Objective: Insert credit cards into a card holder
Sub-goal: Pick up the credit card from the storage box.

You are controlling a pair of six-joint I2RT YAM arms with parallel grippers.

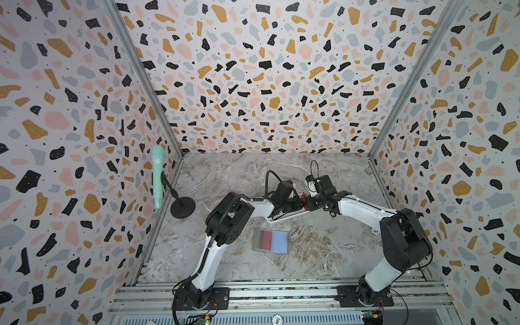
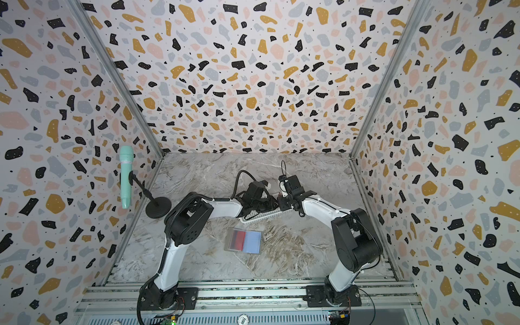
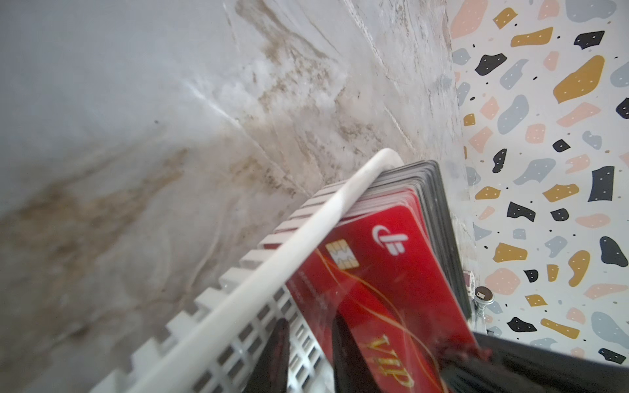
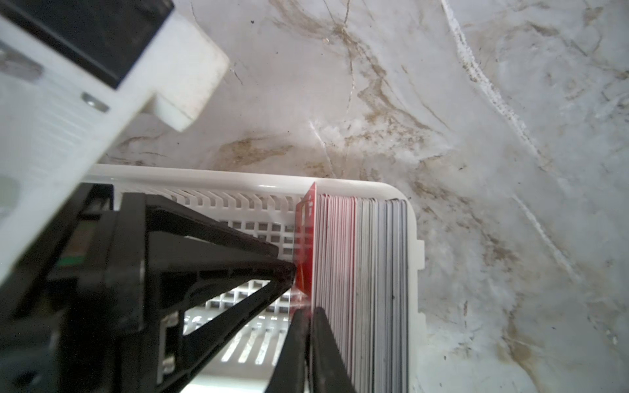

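Observation:
The card holder [image 1: 278, 242] [image 2: 253, 241] lies open on the marble table, light blue inside, with a red card [image 1: 266, 238] in its left sleeve. Behind it, a white perforated basket [image 1: 284, 216] [image 4: 238, 185] holds several credit cards [image 4: 340, 265] standing on edge. My right gripper [image 4: 309, 318] [image 1: 306, 200] is shut on the edge of the front red VIP credit card [image 3: 374, 289] [image 4: 304, 245]. My left gripper [image 3: 311, 357] is inside the basket with its fingers a little apart and nothing between them. One of its fingers [image 3: 347, 360] rests against that card's face.
A mint-green microphone [image 1: 157, 177] on a black stand [image 1: 183, 208] stands at the table's left edge. Terrazzo-patterned walls close in the left, back and right. Aluminium rails [image 1: 281, 292] carry both arm bases along the front edge.

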